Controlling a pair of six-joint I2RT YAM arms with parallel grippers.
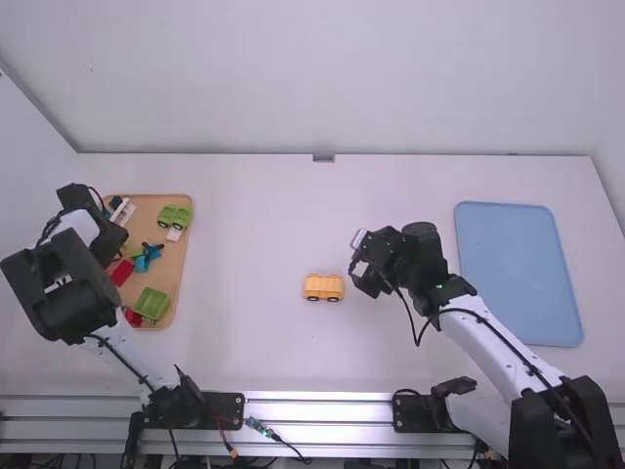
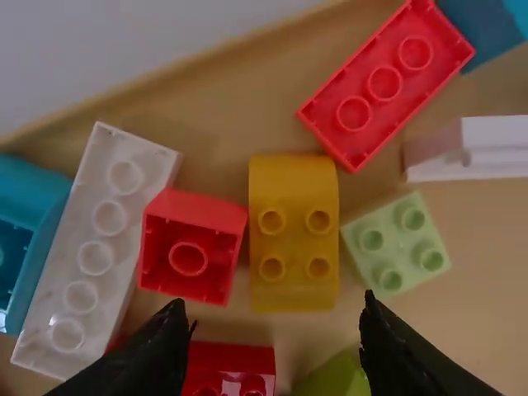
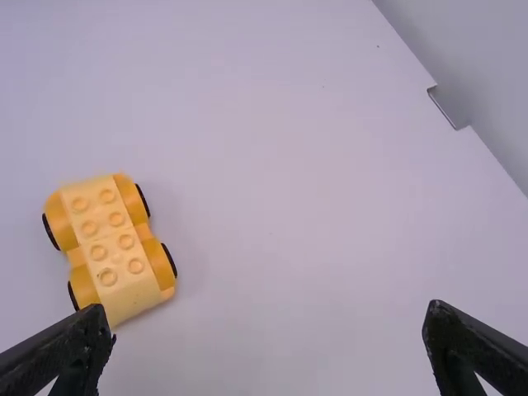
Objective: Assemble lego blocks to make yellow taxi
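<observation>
A white surface is carrying everything, with a blue tray lying toward its right side. A smaller wooden tray is sitting at the left, holding mixed blocks. The left tool is hanging over it, its fingers spreading apart and gripping nothing. The right tool is hovering near the middle (just as empty), its fingers also standing wide. Between the two tools, nearer the right one, a yellow car base is resting upright on its black wheels, studs facing up. In the wooden tray, a long white block is lying near a yellow block, and a pale green block is sitting just beside the yellow one.
</observation>
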